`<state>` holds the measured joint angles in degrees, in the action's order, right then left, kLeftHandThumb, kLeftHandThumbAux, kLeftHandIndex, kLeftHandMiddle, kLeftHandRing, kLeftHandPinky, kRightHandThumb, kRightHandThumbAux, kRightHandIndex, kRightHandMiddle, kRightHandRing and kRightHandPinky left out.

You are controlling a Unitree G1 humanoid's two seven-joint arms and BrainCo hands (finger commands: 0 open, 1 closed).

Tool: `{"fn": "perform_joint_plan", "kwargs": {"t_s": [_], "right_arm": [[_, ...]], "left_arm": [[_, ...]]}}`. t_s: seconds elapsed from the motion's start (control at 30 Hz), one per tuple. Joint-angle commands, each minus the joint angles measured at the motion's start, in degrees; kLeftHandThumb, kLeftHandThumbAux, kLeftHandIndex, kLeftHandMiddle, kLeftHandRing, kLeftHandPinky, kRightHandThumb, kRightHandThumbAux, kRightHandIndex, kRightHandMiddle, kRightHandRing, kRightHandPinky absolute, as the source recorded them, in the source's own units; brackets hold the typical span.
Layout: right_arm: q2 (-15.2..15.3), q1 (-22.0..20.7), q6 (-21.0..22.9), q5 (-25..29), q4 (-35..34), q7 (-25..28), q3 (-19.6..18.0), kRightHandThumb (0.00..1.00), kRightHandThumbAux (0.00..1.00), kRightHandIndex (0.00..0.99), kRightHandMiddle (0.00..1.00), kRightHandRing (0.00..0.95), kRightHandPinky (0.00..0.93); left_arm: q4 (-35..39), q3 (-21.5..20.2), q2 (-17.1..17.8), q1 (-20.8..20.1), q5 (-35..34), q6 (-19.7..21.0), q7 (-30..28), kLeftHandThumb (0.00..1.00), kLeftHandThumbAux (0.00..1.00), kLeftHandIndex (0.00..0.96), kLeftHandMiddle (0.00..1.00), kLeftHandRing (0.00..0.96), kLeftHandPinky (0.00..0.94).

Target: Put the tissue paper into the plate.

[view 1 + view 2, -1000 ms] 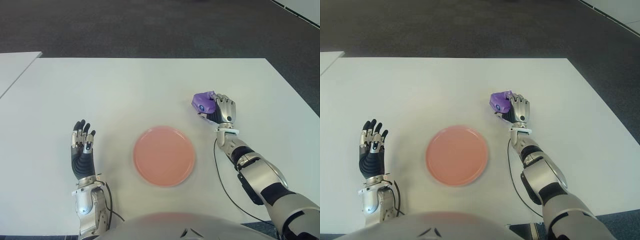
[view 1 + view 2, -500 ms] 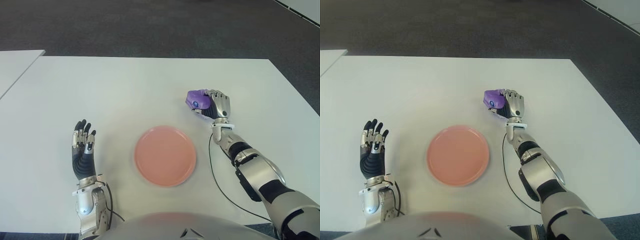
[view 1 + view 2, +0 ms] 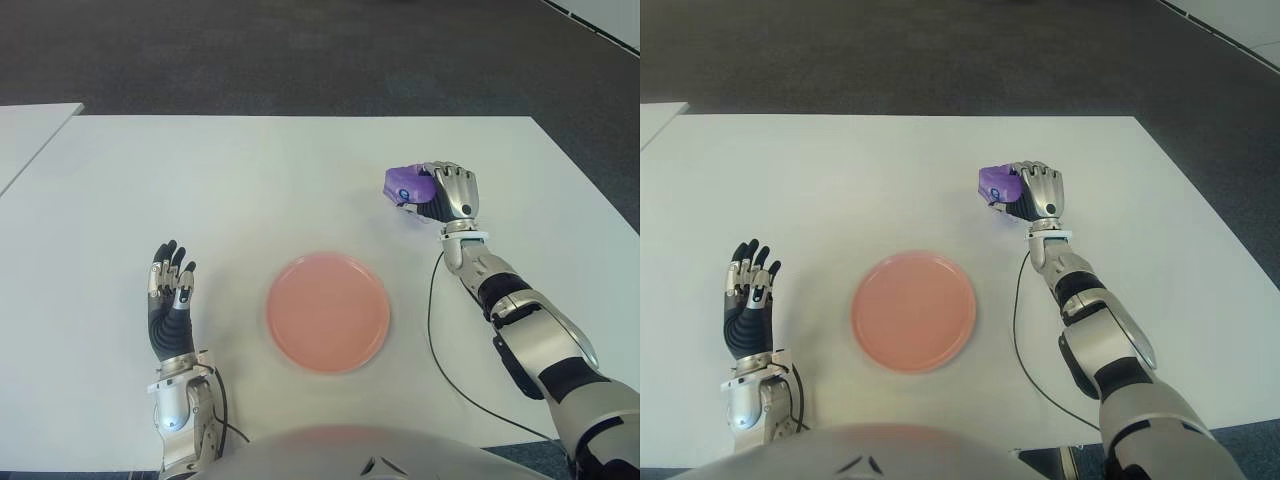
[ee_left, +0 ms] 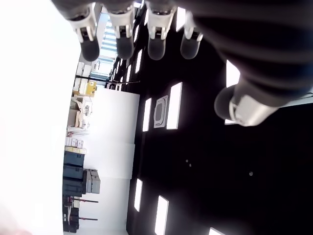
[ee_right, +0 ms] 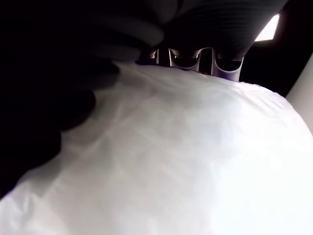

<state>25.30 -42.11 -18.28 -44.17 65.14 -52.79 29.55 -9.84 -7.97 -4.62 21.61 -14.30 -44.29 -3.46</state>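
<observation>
Above the white desk [image 3: 250, 180], my right hand [image 3: 447, 194] has its fingers curled tight around the purple tissue paper pack [image 3: 408, 185], which sticks out on the side toward my left. It shows beyond and to the right of the pink plate [image 3: 328, 312], apart from it. Nothing lies in the plate. My left hand [image 3: 170, 292] shows to the left of the plate, fingers straight and spread, holding nothing.
</observation>
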Motion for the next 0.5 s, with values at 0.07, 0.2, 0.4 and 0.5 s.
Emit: {"fn": "perform_joint_plan", "kwargs": {"t_s": [0.07, 0.2, 0.4, 0.5], "right_arm": [[1.32, -0.23, -1.53, -1.46, -2.33, 0.81, 0.74, 0.751, 0.706, 0.441, 0.859, 0.856, 0.838], [2.39, 0.12, -1.67, -2.60, -4.53, 0.98, 1.16, 0.751, 0.706, 0.441, 0.857, 0.854, 0.839], [3.58, 1.43, -1.98, -3.84, -8.55, 1.04, 1.23, 0.752, 0.706, 0.441, 0.859, 0.855, 0.847], [3.90, 2.10, -2.68, -3.98, -10.12, 1.38, 1.11, 0.751, 0.706, 0.441, 0.863, 0.858, 0.852]], "left_arm": [[-2.01, 0.42, -3.10, -0.07, 0.93, -1.45, 0.75, 0.000, 0.476, 0.090, 0.002, 0.000, 0.000], [-2.42, 0.71, -3.05, -0.24, 1.09, -2.06, 0.51, 0.000, 0.475, 0.097, 0.005, 0.000, 0.000], [-2.42, 0.90, -2.99, -0.13, 1.40, -1.91, 0.70, 0.000, 0.473, 0.100, 0.006, 0.000, 0.000], [-2.40, 0.80, -3.10, -0.09, 1.67, -1.50, 1.12, 0.000, 0.471, 0.097, 0.004, 0.000, 0.000]]}}
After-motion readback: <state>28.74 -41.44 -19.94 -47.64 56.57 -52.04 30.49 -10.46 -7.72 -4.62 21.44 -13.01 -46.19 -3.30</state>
